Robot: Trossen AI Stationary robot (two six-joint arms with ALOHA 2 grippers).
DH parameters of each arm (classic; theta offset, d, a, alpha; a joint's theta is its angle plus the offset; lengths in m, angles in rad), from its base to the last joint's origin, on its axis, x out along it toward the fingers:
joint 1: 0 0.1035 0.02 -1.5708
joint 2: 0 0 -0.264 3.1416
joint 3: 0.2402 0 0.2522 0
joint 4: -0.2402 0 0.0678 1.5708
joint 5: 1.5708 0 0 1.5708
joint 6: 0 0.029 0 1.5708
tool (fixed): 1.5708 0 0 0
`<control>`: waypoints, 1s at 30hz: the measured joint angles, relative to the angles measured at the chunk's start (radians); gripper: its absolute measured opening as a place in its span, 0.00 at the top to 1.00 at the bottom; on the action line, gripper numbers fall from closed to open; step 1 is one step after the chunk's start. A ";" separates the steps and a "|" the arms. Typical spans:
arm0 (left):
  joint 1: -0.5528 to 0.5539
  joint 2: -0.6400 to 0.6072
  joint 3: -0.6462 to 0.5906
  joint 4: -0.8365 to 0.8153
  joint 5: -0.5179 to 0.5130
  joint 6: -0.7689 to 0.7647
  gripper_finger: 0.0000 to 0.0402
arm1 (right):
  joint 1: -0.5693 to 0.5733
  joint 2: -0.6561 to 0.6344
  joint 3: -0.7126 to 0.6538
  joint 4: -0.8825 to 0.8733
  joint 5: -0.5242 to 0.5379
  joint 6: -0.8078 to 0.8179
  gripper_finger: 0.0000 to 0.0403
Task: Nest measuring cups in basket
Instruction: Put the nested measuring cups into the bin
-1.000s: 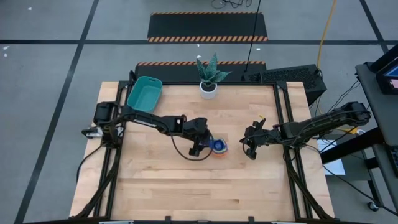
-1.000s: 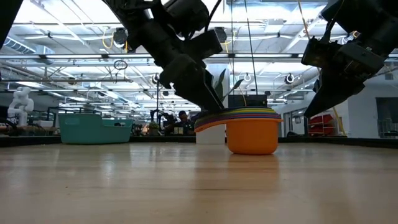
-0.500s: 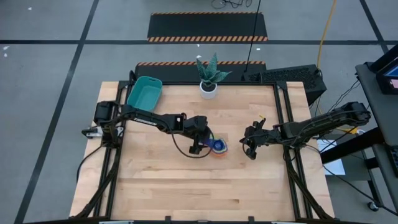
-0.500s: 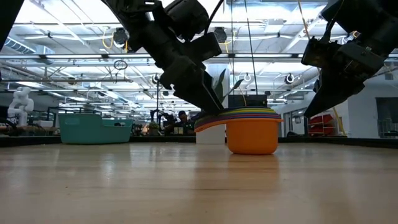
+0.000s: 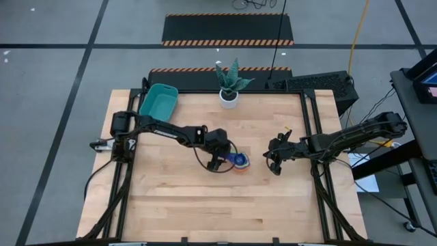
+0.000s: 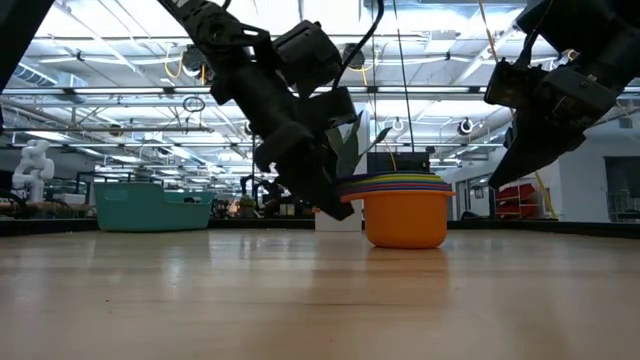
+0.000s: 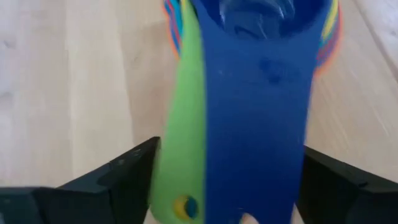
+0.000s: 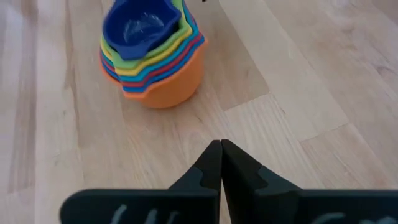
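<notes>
The measuring cups (image 5: 240, 161) stand nested in one stack on the table, orange outermost and dark blue innermost (image 8: 152, 62). Their flat handles point toward the table's left. My left gripper (image 5: 220, 162) is open and low over those handles. The dark blue top handle (image 7: 255, 124) and a green one (image 7: 186, 124) lie between its fingers, whose tips reach below them (image 6: 335, 205). My right gripper (image 8: 221, 144) is shut and hangs above the table, right of the stack (image 5: 275, 166). The teal basket (image 5: 158, 104) sits at the far left corner. My left gripper comes slanting down from the table's left, one finger (image 7: 124, 177) on each side of the stacked handles and lying along them. The handles cover the fingers' inner faces, so I cannot tell whether they touch. The stack rests on the table.
A white pot with a green plant (image 5: 229, 98) stands at the far edge, behind the stack. Bare wood lies between the stack and the basket (image 6: 150, 208), and across the near half of the table.
My left gripper has moved down. Its fingertips were above the stacked handles and now stand below them, on either side. The stack of cups and my right gripper have kept still.
</notes>
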 joint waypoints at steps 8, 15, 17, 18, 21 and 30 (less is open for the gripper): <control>0.001 0.000 0.002 0.014 -0.001 -0.021 0.47 | 0.000 0.001 0.000 -0.005 0.000 -0.010 1.00; 0.001 0.000 0.002 -0.014 -0.002 -0.072 0.64 | 0.000 0.000 0.000 -0.005 0.001 -0.010 1.00; 0.001 0.000 0.002 -0.033 -0.002 -0.077 0.64 | 0.000 0.000 0.000 -0.005 0.000 -0.011 1.00; 0.001 0.000 0.002 -0.047 -0.002 -0.078 0.64 | 0.000 0.000 0.000 -0.005 0.000 -0.011 1.00; 0.001 0.000 0.002 -0.073 -0.003 -0.092 0.60 | 0.000 0.000 0.000 -0.005 0.000 -0.014 1.00; 0.001 0.000 0.002 -0.071 -0.005 -0.107 0.64 | 0.000 0.000 0.000 -0.004 0.000 -0.018 1.00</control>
